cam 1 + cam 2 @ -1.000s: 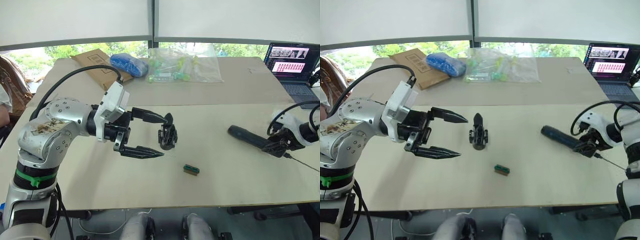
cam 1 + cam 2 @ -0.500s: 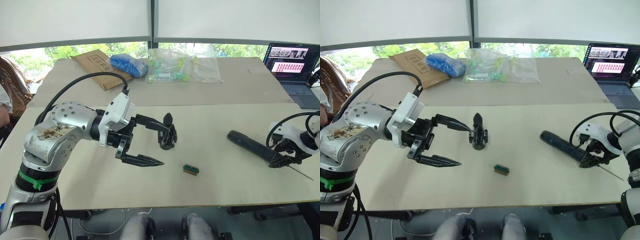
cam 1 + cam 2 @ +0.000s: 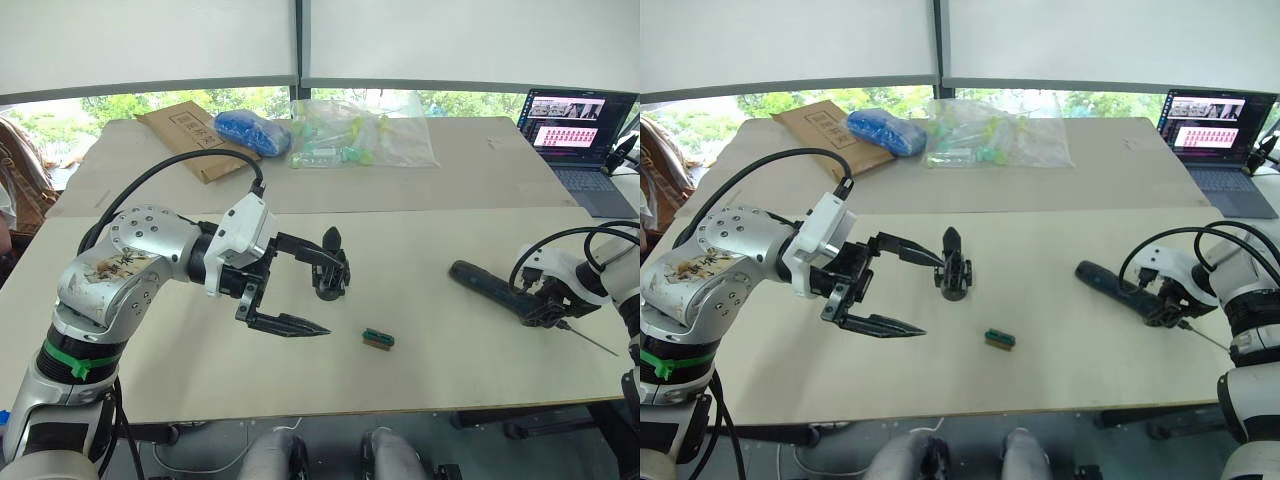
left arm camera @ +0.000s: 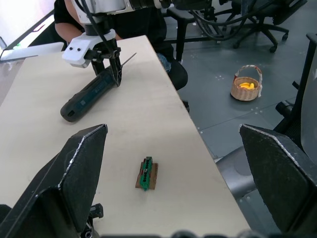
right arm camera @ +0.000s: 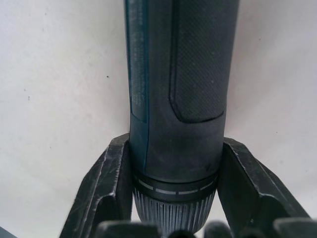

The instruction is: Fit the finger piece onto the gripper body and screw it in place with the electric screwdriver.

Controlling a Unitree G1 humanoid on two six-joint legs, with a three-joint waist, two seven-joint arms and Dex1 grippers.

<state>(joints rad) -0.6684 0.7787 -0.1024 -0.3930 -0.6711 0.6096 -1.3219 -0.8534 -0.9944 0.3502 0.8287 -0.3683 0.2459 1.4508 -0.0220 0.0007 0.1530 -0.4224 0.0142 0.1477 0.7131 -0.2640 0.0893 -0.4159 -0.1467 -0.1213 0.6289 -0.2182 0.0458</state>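
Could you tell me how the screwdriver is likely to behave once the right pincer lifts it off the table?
The screwdriver looks rigid, so it should not flex. The right pincer grips it near the bit end, so the long handle may sag or swing. Its round barrel could roll on the table if released, though the textured grip probably resists slipping.

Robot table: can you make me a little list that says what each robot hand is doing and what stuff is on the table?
left gripper: open, empty, fingers spread beside the gripper body
right gripper: shut on the electric screwdriver near its bit end
electric screwdriver: lying on the table
gripper body: standing upright, one pointed finger up
green block: lying apart, nearer the robot
far side: cardboard box, blue bundle, plastic bag, laptop
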